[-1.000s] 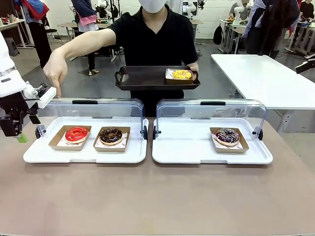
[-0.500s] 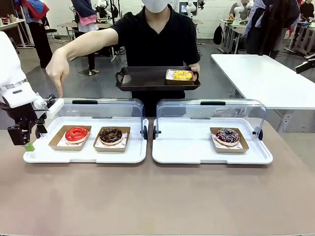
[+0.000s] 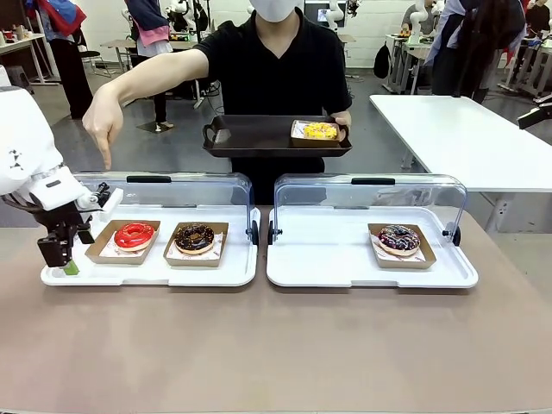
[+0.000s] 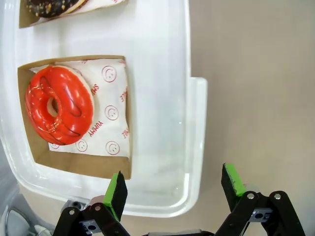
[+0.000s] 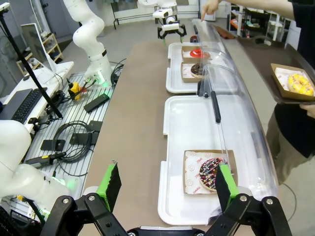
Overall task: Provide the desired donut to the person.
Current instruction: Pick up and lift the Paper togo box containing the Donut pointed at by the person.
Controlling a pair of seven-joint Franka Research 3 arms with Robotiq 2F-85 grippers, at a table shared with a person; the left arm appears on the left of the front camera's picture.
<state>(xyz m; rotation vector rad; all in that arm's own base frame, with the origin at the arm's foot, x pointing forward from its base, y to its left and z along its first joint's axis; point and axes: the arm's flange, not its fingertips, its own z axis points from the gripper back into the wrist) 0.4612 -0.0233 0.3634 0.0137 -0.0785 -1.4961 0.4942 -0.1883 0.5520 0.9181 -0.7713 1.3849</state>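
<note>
The person (image 3: pixel 272 65) points a finger (image 3: pixel 105 159) down over the left white tray (image 3: pixel 147 272), above the red donut (image 3: pixel 134 235). A chocolate donut (image 3: pixel 194 236) sits beside it. My left gripper (image 3: pixel 63 259) hangs open at that tray's left edge. In the left wrist view the left gripper (image 4: pixel 174 189) straddles the tray rim (image 4: pixel 197 123), with the red donut (image 4: pixel 59 110) ahead in its cardboard tray. My right gripper (image 5: pixel 166 187) is open, high above the right tray holding a sprinkled donut (image 5: pixel 211 173).
The person's other hand holds a black tray (image 3: pixel 259 138) carrying a yellow donut (image 3: pixel 319 131). Clear lids (image 3: pixel 172 185) stand raised behind both white trays. The sprinkled donut (image 3: pixel 398 238) lies on the right tray (image 3: pixel 328 259). A white table (image 3: pixel 466 138) stands at the far right.
My left arm has swung right and down, bringing its open gripper to the left tray's edge beside the red donut. The person keeps pointing.
</note>
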